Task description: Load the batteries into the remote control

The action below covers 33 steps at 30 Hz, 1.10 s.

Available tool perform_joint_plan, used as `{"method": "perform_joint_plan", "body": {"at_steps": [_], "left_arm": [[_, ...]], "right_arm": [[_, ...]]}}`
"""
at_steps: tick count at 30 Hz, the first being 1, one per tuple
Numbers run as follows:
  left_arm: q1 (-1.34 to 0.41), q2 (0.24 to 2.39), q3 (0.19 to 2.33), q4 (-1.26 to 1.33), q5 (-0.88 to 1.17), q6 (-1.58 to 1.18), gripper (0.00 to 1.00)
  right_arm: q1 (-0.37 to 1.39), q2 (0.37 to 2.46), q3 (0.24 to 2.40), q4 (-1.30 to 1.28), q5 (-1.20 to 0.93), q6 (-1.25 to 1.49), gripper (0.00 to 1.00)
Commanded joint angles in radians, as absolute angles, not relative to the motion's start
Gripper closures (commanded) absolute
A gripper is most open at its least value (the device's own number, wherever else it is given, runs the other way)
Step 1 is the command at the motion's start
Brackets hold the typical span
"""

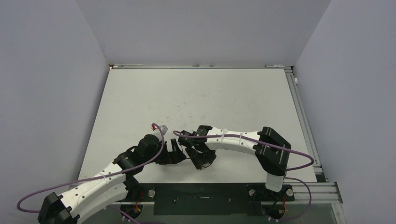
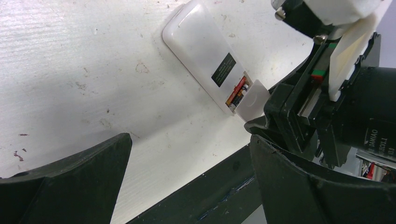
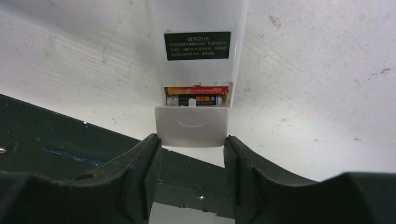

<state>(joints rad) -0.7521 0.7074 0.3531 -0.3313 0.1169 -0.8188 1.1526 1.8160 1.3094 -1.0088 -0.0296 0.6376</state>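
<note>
The small flat white rectangular remote control (image 3: 196, 18) lies back up on the scuffed white table (image 1: 196, 93), close to the table's near edge and under the two wrists, so the overhead view hides it. A black rectangular label with white print (image 3: 197, 45) sits on its plain back. Below that label the battery bay at the remote's end stands open. Both batteries lie inside it side by side across the remote's width: the thin reddish battery (image 3: 198, 89) is nearer the label, and the thin dark battery (image 3: 194, 100) is nearer the open end. A small white plastic battery cover (image 3: 191, 126) rests flat at that end. Its far edge butts against the bay and leaves both cells in sight. The right claw (image 3: 192, 142) is set half wide around this cover. Its black fingers (image 3: 152, 158) lie against the cover's two side edges at the near corners, and the grip looks closed on it. Part of the claw hangs over a dark strip (image 3: 46, 135) that runs along the table's near edge. The left claw (image 2: 189, 140) is spread as wide as it goes and holds nothing. It hovers over bare table just beside the remote, with the remote and the right claw ahead of it in the left wrist view.
</note>
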Motion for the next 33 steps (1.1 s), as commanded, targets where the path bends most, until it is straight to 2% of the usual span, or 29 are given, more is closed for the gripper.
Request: {"method": "perform_joint_plan", "body": {"at_steps": [1,33], "left_arm": [[-0.756,0.703,0.364,-0.284,0.124,-0.816,0.04],[-0.756,0.702,0.364,-0.287,0.120,-0.818,0.04]], "right_arm": [[1.150,1.835,1.345,-1.048,-0.054,0.587,0.85],[1.111,1.883,1.365,-1.023,-0.064,0.552,0.85]]}}
